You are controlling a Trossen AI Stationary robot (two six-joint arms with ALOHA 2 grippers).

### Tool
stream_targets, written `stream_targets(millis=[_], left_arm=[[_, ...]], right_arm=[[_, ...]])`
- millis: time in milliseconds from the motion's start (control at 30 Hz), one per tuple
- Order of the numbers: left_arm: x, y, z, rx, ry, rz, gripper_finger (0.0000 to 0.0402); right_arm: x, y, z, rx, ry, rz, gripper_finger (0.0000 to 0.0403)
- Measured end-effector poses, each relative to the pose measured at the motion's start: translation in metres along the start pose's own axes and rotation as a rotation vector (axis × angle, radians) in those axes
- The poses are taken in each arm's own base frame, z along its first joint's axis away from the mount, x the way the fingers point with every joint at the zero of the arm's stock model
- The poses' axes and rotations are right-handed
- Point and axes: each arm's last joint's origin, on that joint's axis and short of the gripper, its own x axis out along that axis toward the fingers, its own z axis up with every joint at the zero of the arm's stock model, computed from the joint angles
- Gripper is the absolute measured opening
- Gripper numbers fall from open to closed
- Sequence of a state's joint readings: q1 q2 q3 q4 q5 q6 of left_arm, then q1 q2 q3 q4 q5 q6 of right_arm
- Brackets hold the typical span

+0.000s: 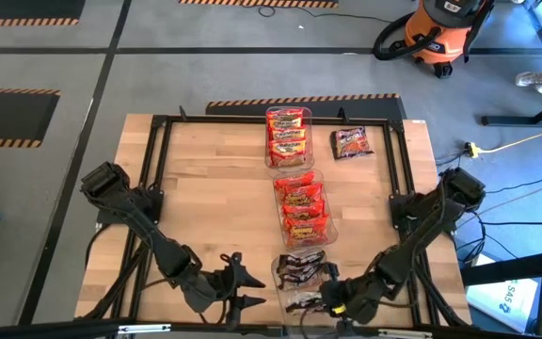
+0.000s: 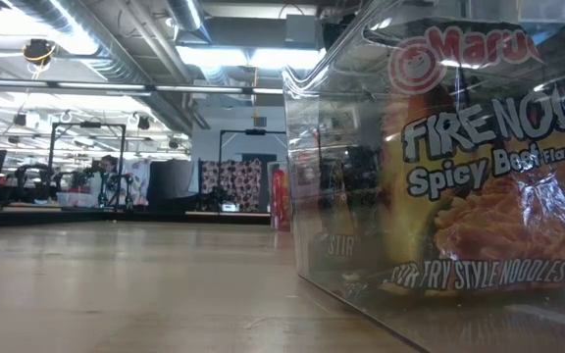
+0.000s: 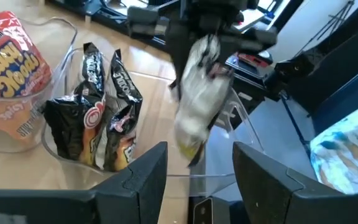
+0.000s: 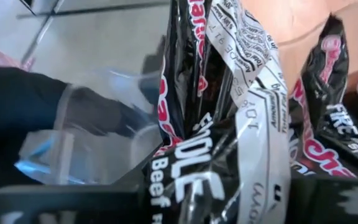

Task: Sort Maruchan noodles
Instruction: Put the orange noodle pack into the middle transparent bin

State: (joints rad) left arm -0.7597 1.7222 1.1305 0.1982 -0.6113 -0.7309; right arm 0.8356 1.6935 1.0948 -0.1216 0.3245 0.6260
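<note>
Two matte black jointed arms, left arm [image 1: 139, 221] and right arm [image 1: 422, 231], each ending in blocky dark fingers [image 3: 135, 180].

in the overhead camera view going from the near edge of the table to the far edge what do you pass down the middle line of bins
Bin of dark packets with the right hand holding a dark packet over it → bin of orange-red packets → bin of red-yellow packets.

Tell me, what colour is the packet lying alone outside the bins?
Dark brown-black with red, the lone packet shows best in the high view.
</note>
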Motion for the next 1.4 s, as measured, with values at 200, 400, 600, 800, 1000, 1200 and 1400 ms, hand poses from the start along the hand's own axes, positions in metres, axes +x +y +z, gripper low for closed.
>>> stream_targets(millis=[200,400,600,800,1000,1200,1400], left_arm=[[0.0,0.001,-0.003,-0.002,0.036,-0.002,0.0175],[0.021,0.015,-0.027,-0.028,0.107,0.073,0.0175],[0.052,0.042,-0.045,-0.062,0.136,0.172,0.0175],[0.072,0.065,-0.041,-0.079,0.12,0.227,0.0175],[0.079,0.08,-0.031,-0.066,0.11,0.27,0.0175],[0.081,0.086,-0.029,-0.062,0.11,0.299,0.0175],[0.081,0.085,-0.03,-0.062,0.109,0.296,0.0175]], right_arm=[[0.024,-0.013,-0.008,-0.004,0.074,-0.024,0.0098],[0.031,-0.02,-0.011,-0.008,0.101,-0.068,0.0098],[0.031,-0.024,-0.013,-0.018,0.119,-0.113,0.0099],[0.043,-0.029,-0.02,-0.017,0.147,-0.138,0.0099],[0.044,-0.031,-0.022,-0.016,0.155,-0.164,0.0099],[0.044,-0.031,-0.023,-0.014,0.162,-0.172,0.0111],[0.044,-0.032,-0.023,0.0,0.164,-0.175,0.0184]])
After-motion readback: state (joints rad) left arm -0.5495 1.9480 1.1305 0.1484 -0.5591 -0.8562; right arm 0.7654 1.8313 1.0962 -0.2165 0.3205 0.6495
